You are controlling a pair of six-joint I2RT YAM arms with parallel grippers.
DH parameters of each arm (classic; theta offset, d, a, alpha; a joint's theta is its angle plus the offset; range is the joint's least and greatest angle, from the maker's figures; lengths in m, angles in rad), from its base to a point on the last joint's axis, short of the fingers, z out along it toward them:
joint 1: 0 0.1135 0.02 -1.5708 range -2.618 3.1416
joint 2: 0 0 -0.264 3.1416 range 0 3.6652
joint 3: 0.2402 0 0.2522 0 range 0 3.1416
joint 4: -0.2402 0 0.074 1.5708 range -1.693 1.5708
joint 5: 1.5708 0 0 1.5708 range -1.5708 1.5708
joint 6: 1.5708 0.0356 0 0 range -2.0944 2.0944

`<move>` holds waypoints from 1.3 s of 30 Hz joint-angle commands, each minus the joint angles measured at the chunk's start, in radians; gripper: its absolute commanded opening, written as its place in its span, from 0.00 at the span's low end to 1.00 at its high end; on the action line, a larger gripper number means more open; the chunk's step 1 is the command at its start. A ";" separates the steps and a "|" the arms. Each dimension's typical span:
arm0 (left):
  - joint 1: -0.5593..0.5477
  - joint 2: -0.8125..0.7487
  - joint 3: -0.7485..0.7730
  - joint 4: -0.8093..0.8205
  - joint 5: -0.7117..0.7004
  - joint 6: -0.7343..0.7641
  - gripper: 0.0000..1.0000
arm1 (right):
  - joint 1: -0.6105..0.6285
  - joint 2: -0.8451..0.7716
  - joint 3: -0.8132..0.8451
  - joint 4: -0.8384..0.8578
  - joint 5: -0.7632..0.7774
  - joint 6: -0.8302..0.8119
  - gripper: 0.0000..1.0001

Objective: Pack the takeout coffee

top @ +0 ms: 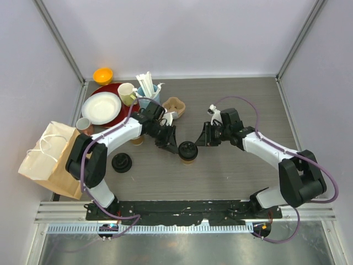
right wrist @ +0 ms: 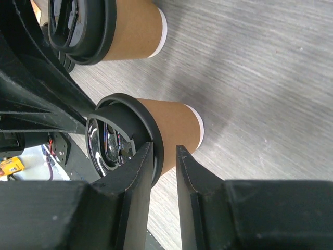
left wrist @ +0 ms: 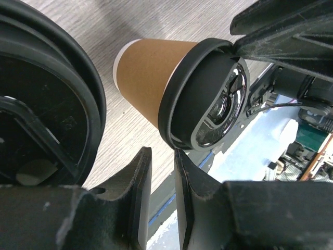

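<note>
Lidded cup is parked mid-frame on the bench, with a hand either side. The left hand is seen cracked slightly apart, nothing between its jaws. Same for the right hand, jaws just beside the lid rim, nothing pinched. Lidding looks done, so bagging is probably next. The cup would need gripping round its body and carrying upright to the bag at far left.

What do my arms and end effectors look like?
The left arm and right arm have white links, black joints and looping purple cables. The left end effector and right end effector are matte black, each with two flat, scuffed fingers.
</note>
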 commanded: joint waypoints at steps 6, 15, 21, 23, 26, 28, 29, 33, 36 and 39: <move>0.013 -0.057 0.043 -0.031 -0.041 0.047 0.29 | 0.002 0.109 0.148 -0.050 -0.003 -0.117 0.35; 0.028 -0.064 0.070 -0.048 -0.057 0.067 0.30 | 0.000 0.026 0.203 -0.109 0.043 -0.152 0.41; 0.030 -0.060 0.099 -0.066 -0.064 0.078 0.30 | 0.002 -0.029 0.208 -0.158 0.117 -0.138 0.43; 0.030 -0.051 0.133 -0.068 -0.078 0.087 0.30 | 0.009 -0.081 0.191 -0.179 0.158 -0.100 0.44; 0.030 -0.029 0.178 -0.060 -0.096 0.098 0.31 | 0.057 -0.179 0.124 -0.199 0.241 -0.069 0.48; 0.030 -0.015 0.196 -0.036 -0.104 0.093 0.33 | 0.083 -0.218 0.070 -0.210 0.275 -0.057 0.50; 0.030 0.003 0.201 -0.030 -0.103 0.089 0.33 | 0.110 -0.253 0.052 -0.204 0.277 -0.042 0.51; 0.030 0.041 0.231 -0.023 -0.104 0.087 0.35 | 0.155 -0.302 -0.040 -0.186 0.298 -0.023 0.52; 0.022 0.078 0.274 -0.017 -0.103 0.104 0.37 | 0.190 -0.316 -0.088 -0.150 0.292 0.017 0.51; -0.004 0.130 0.384 -0.052 -0.103 0.142 0.36 | 0.279 -0.325 -0.160 -0.020 0.298 0.087 0.42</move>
